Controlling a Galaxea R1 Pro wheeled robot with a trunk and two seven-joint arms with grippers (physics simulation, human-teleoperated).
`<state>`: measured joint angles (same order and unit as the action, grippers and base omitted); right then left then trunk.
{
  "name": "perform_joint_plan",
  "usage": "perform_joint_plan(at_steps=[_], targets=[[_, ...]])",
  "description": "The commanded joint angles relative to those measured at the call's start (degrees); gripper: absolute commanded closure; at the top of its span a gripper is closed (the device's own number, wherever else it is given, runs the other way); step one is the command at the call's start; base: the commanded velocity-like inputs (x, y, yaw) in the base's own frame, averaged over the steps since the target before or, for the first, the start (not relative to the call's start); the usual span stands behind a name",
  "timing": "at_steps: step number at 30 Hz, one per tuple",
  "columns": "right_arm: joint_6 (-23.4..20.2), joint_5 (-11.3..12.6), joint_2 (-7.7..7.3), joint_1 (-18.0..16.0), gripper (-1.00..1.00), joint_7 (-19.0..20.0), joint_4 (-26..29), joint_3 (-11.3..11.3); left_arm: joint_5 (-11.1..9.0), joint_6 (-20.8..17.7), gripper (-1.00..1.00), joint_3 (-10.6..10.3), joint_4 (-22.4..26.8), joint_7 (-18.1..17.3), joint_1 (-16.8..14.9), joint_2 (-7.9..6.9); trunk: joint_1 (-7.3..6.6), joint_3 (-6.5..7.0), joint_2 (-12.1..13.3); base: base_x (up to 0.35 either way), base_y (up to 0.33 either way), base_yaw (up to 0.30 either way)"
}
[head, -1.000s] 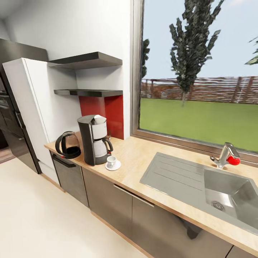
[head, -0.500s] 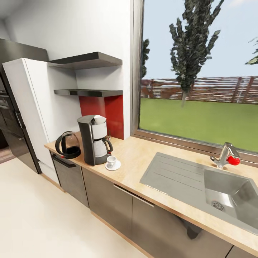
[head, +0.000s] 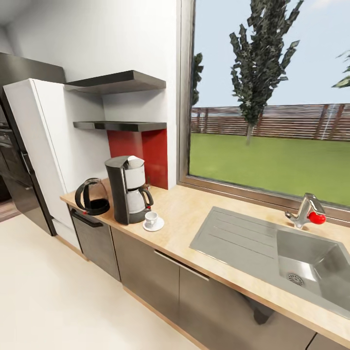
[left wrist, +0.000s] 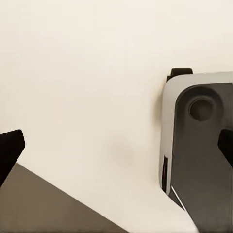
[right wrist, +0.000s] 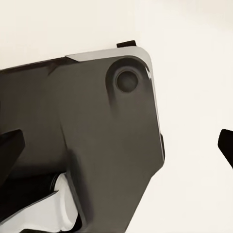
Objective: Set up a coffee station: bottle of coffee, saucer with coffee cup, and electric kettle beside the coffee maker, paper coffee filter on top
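Note:
In the head view a black coffee maker (head: 126,189) stands on the wooden countertop (head: 194,209) near its left end. A white paper filter (head: 135,162) lies on its top. The dark electric kettle (head: 92,197) sits just left of it. A white coffee cup (head: 151,218) rests on a white saucer (head: 158,225) just right of it. My left gripper (left wrist: 116,150) is open over pale floor, with a black fingertip (left wrist: 9,150) at each side edge of the frame. My right gripper (right wrist: 116,145) is open too, above the robot's dark base.
Two dark wall shelves (head: 121,126) hang above the coffee maker beside a white tall cabinet (head: 39,146). A steel sink (head: 311,265) with a faucet (head: 307,210) takes the counter's right part. Pale floor (head: 48,301) lies before the cabinets. The robot's base (left wrist: 199,145) shows below the left gripper.

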<state>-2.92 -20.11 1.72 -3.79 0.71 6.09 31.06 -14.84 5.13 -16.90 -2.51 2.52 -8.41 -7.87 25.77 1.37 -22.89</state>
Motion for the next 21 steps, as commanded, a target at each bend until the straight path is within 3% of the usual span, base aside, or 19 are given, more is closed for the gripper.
perform_joint_plan(at_steps=[1, 21], targets=[[-0.3, -0.6, 0.06, 0.0, -1.00, 0.1, 0.1, 0.5, -0.5, 0.3, -1.00, -0.5, -0.2, 0.0, 0.0, 0.03, 0.02, -0.02, 0.0, 0.000, 0.000, 0.000], [0.2, -0.5, 0.04, 0.0, -1.00, -0.3, 0.4, 0.6, -0.4, 0.0, -1.00, -0.5, -0.2, 0.5, 1.2, -0.29, 0.02, -0.02, 0.0, 0.000, 0.000, 0.000]])
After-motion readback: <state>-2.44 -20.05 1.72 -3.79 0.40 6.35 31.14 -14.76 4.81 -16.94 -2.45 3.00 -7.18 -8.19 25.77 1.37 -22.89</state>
